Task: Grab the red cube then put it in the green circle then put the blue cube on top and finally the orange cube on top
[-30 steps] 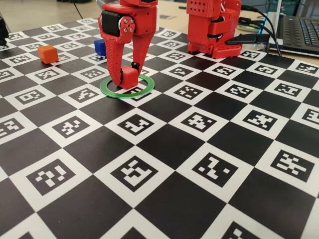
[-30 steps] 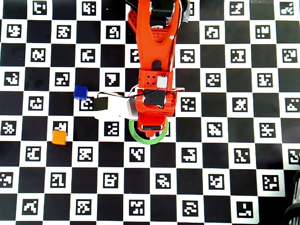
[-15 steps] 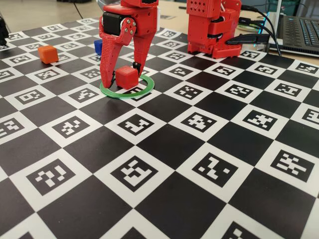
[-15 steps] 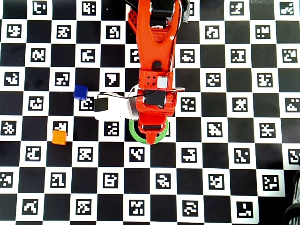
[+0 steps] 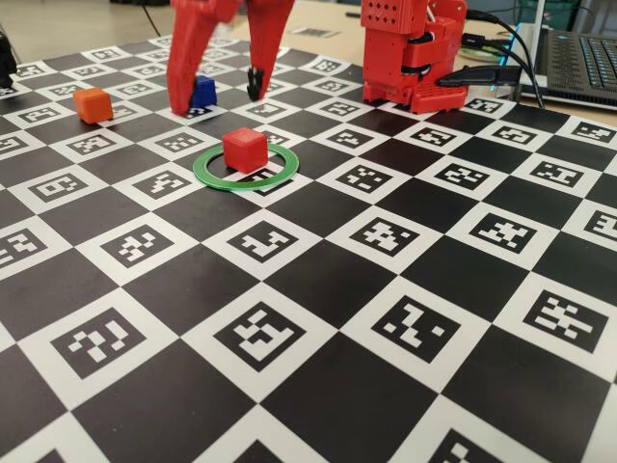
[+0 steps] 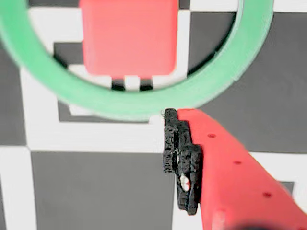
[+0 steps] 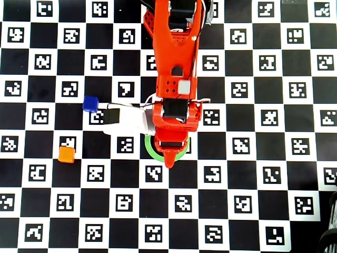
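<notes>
In the overhead view the arm (image 7: 174, 79) covers the red cube completely and hides most of the green circle (image 7: 149, 149), of which only arcs show at either side of the wrist. In the fixed view the arm's upper part is cut off by the top edge, and one finger partly hides the blue cube (image 5: 202, 92). The wrist view is blurred and shows only one finger with its black pad. The red cube (image 5: 245, 149) sits on the board inside the green circle, toward its back, free of the gripper (image 5: 216, 96), whose jaws hang spread wide above and behind it. Half a second ago the fingers straddled the cube at board level; they have since risen clear. The orange cube (image 5: 93, 104) lies well apart at the left.
</notes>
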Action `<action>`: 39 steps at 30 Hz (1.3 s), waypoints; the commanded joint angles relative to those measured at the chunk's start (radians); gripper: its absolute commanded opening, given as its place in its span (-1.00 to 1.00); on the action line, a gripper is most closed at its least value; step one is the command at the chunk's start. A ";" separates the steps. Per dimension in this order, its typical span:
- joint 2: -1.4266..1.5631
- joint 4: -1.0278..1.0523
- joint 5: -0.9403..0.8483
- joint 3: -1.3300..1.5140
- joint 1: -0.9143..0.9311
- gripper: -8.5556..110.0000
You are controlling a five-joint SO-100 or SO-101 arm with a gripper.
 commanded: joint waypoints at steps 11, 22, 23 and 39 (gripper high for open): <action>0.150 0.264 -0.334 -0.245 0.301 -0.13; 0.020 0.207 -0.647 -0.281 0.638 -0.07; 0.008 0.192 -0.663 -0.273 0.658 -0.07; -0.074 -0.118 -0.804 0.057 0.790 -0.05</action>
